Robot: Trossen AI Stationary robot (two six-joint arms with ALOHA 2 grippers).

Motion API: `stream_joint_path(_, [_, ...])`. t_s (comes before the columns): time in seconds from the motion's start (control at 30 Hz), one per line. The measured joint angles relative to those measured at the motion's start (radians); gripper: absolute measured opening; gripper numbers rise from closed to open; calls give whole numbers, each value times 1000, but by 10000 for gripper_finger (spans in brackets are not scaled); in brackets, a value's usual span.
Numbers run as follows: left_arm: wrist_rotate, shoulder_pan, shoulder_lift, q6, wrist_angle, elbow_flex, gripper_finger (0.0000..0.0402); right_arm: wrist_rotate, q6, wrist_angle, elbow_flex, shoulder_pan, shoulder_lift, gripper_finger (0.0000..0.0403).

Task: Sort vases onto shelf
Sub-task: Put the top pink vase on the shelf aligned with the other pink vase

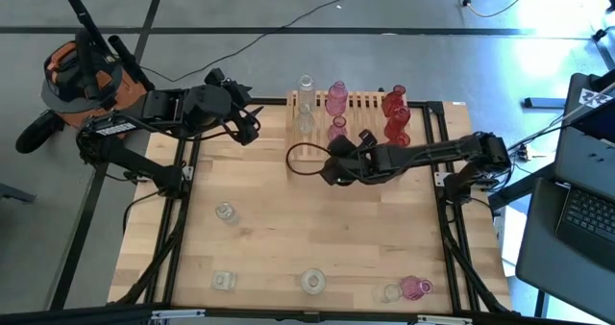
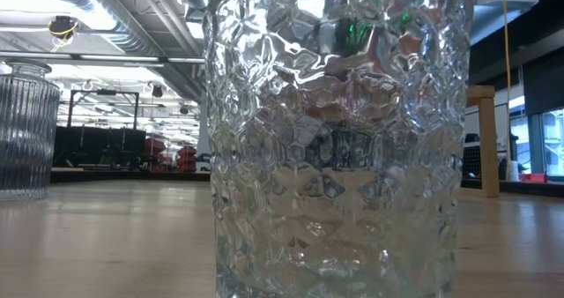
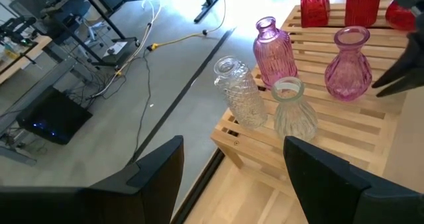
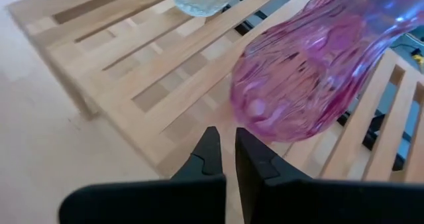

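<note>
The light wooden shelf point(image 1: 360, 109) stands at the table's far edge. It bears two clear vases point(image 1: 306, 87), two pink vases point(image 1: 336, 96) and red vases point(image 1: 395, 113), all upright on their bases. My right gripper point(image 1: 332, 160) is shut, and its tips point(image 4: 225, 141) stand at the foot of the round pink vase point(image 4: 311, 71) on the shelf's near tier. My left gripper point(image 3: 232, 177) is open and empty. It hovers off the table's far left corner point(image 1: 245, 123) and looks at the shelf's left end. My right gripper points its shut fingertips point(image 4: 211, 136) slantwise down from the table's right side at the bottom of the round pink vase point(image 4: 248, 114). The vase stands upright on a slat. I cannot tell whether the tips touch it.
Several clear vases stand on the near half of the table point(image 1: 225, 212) point(image 1: 223, 281) point(image 1: 312, 281) point(image 1: 387, 291), with a pink vase point(image 1: 415, 287) beside the last. One clear vase point(image 2: 335, 139) fills the low view. A dark cable loop point(image 1: 296, 159) sticks out from my right gripper.
</note>
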Motion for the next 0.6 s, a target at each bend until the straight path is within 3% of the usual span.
stream_joint_path(0.6, [0,0,0,0,0,0,250,-10,-112,16,0,-86,0,0])
